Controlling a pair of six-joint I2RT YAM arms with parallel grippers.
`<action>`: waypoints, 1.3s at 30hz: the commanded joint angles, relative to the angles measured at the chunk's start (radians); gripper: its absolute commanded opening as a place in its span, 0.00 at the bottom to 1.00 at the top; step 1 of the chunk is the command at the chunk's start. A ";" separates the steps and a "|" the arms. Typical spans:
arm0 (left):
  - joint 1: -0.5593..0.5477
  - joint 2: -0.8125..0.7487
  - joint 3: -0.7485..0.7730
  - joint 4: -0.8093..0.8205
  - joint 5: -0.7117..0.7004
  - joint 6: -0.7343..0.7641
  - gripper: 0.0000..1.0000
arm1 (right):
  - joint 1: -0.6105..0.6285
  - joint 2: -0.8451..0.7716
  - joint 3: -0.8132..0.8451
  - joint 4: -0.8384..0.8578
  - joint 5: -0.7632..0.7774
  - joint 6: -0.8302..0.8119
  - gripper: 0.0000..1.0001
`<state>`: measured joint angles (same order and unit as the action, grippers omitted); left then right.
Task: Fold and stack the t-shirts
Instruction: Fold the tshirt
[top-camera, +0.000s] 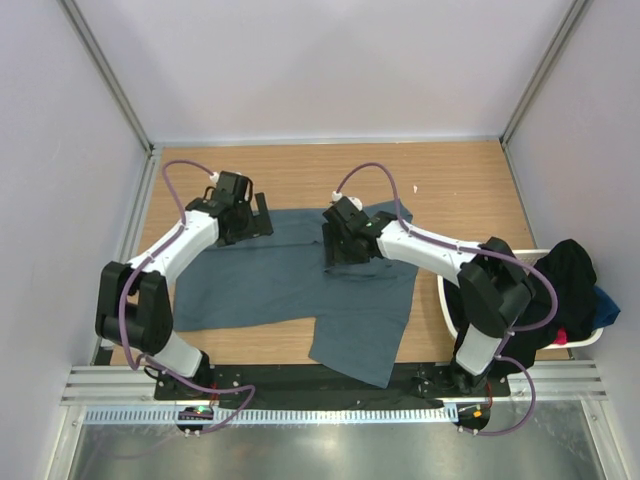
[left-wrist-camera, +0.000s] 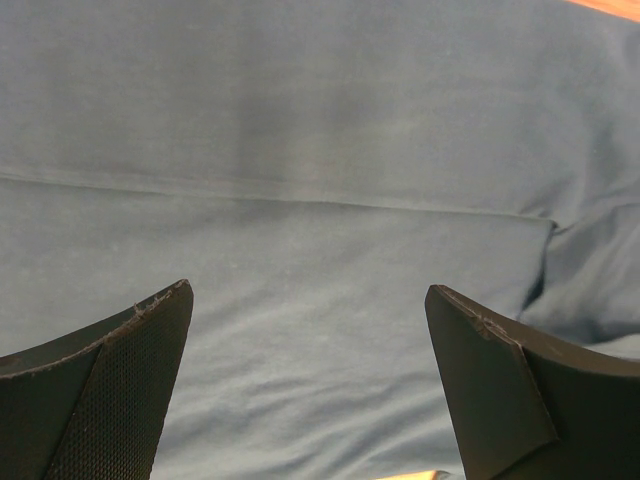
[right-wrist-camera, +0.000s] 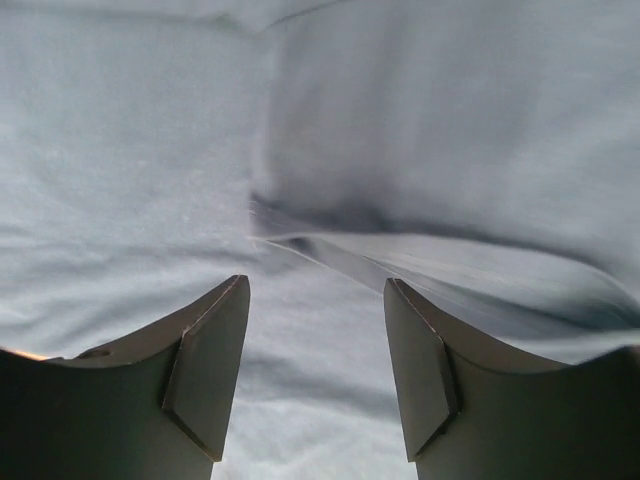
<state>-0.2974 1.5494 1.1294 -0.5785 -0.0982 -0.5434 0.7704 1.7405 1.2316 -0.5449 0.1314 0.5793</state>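
A slate blue-grey t-shirt lies spread on the wooden table, partly folded, with a flap hanging toward the front edge. My left gripper is open over the shirt's far left edge; its wrist view shows only the cloth between the wide-apart fingers. My right gripper is open low over the shirt's middle, near a fold ridge, with nothing between its fingers. Other shirts, black, blue and red, lie in the basket.
A white plastic laundry basket stands at the table's right edge, beside the right arm. Grey walls enclose the table on three sides. Bare wood shows at the back right.
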 joint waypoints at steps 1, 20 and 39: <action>-0.028 0.015 0.056 0.014 0.063 -0.036 1.00 | -0.051 -0.107 0.034 -0.135 0.086 0.063 0.62; -0.374 0.190 0.199 0.019 0.029 -0.086 0.96 | -0.267 -0.191 -0.267 -0.007 0.232 0.180 0.53; -0.398 0.230 0.227 -0.015 0.014 -0.067 0.95 | -0.270 -0.271 -0.310 -0.003 0.096 0.186 0.01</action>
<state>-0.6933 1.7741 1.3144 -0.5858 -0.0711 -0.6205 0.5018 1.5387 0.9291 -0.5522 0.2604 0.7479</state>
